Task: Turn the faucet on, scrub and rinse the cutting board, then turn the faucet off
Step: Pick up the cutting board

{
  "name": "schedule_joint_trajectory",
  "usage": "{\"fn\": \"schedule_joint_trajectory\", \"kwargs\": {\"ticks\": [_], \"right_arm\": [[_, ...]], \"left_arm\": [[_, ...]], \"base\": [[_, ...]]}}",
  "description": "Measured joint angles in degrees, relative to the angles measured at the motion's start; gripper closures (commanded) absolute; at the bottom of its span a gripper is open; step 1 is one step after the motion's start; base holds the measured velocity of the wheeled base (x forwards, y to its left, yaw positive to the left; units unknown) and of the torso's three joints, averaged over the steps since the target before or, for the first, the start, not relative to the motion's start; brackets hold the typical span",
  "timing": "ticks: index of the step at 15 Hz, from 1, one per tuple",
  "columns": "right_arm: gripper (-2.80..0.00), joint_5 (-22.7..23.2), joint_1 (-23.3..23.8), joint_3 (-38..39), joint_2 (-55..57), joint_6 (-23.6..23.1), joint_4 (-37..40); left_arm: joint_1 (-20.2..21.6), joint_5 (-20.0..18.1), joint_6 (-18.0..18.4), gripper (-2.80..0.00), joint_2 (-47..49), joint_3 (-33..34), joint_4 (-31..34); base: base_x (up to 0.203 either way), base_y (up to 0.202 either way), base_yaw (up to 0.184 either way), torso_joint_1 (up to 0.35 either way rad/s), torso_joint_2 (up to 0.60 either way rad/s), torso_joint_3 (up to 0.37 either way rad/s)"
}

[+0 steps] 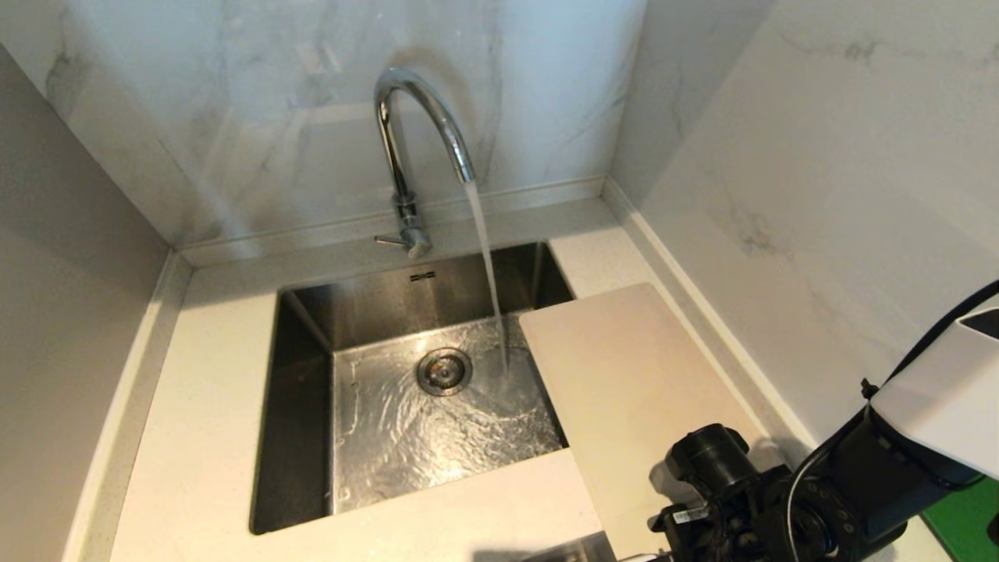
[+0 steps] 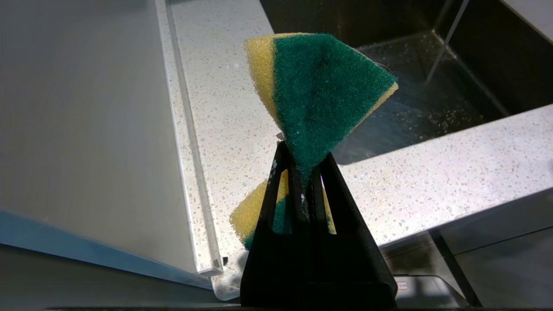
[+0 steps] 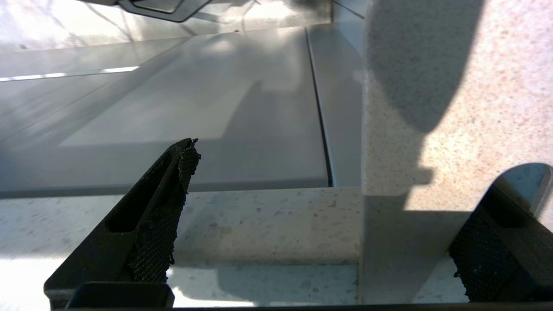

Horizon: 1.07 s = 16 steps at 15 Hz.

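- Chrome faucet (image 1: 406,148) stands behind the steel sink (image 1: 304,375) and is running; its stream lands near the drain (image 1: 444,371), so the turning-on step looks done.
- Pale beige cutting board (image 1: 632,390) lies flat on the tabletop (image 1: 195,406) to the sink's right, its left edge overhanging the basin and close beside the stream.
- Right tool (image 3: 319,224) has its jaws spread wide and empty; in the wrist view the board's near edge sits between them, one finger (image 3: 160,216) over the tabletop beside the board.
- Left tool (image 2: 307,190) is outside the head view, clamped tight on a green and yellow sponge (image 2: 319,95) near the sink's front left corner.
- The step in hand appears to be grasping the board. To do it well, straddle the near edge squarely, bite deep enough that the thin plastic cannot pivot, then draw it under the water without knocking the spout.
- Wet plastic will likely be slippery, so a firm hold matters before the sponge presses on it.
- A small dark mark sits on the sink's back wall (image 1: 422,276); its lettering is too small to read. A label on the right arm is likewise unreadable.
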State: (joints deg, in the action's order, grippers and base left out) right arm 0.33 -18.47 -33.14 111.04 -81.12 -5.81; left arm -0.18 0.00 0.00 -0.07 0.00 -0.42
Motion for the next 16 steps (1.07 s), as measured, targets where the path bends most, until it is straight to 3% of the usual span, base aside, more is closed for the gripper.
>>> {"fn": "schedule_joint_trajectory", "kwargs": {"ticks": [16], "right_arm": [[-2.8,-2.44,-4.56,4.0,-1.16,3.38,-4.83]], "left_arm": [[0.0,0.0,0.02,0.0,0.0,0.0,0.0]], "base": [[0.0,0.0,0.0,0.0,0.0,0.0]]}}
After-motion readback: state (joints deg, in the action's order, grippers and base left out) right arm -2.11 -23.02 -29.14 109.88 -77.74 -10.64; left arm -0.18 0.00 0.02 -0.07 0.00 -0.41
